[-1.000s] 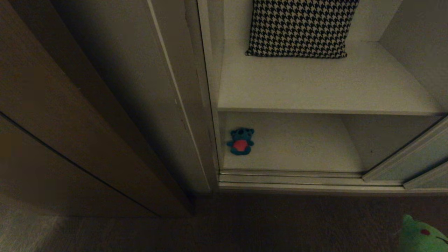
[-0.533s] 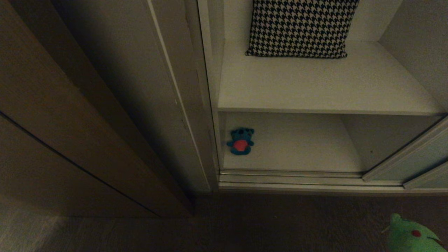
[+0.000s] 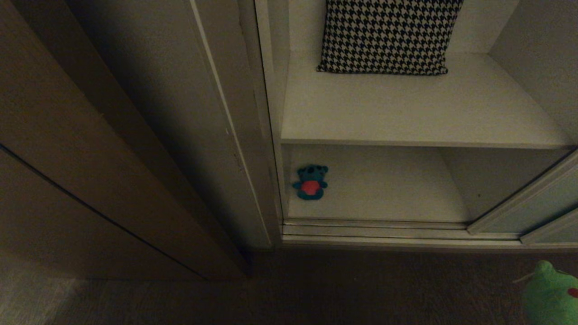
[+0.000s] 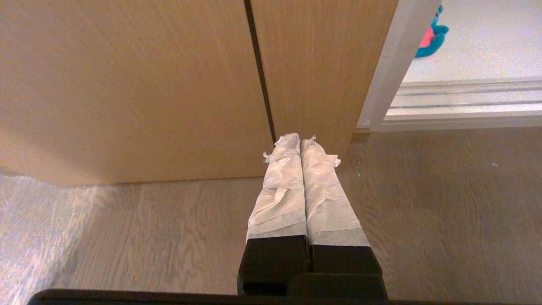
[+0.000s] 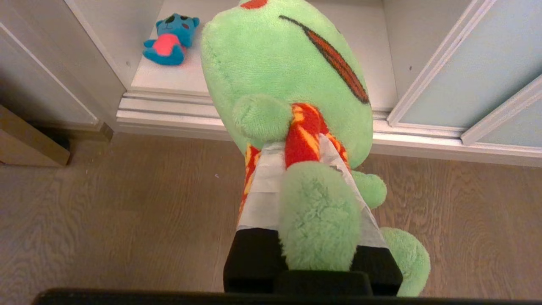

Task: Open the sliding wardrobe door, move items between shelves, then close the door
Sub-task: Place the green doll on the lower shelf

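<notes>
On your far left stand the brown wooden panels point(image 3: 67, 149), two of them with a dark seam between, running down to the wood floor point(image 3: 316, 289). Your left hand point(image 4: 300, 142) hangs low just in front of the foot of those panels, its two taped fingers point(image 4: 281, 190) pressed flat together, clenched on nothing; it is outside the head view.

Next comes the pale upright of the wardrobe frame point(image 3: 266, 135), and right of it the open compartment. The upper shelf point(image 3: 406, 113) carries a black-and-white houndstooth cushion point(image 3: 388, 36) leaning at the back. Below it, on the lower shelf point(image 3: 384, 189), the teal-blue bear point(image 3: 310, 182) with its red belly lies close to the left wall, near the front. Along the shelf's front edge you see the door track point(image 3: 375, 230).

Further right, the sliding wardrobe door point(image 3: 537, 207) stands pushed to the right side, so the compartment is open, its pale grey-green panel edged in a light frame.

At the lower right corner of the head view the green frog point(image 3: 553, 293) shows above the floor. Your right hand point(image 5: 296, 152) is clamped on it: the taped fingers point(image 5: 264, 186) grip the frog's red-and-yellow trim, the head pointing toward the wardrobe, in front of the track and well apart from the bear.
</notes>
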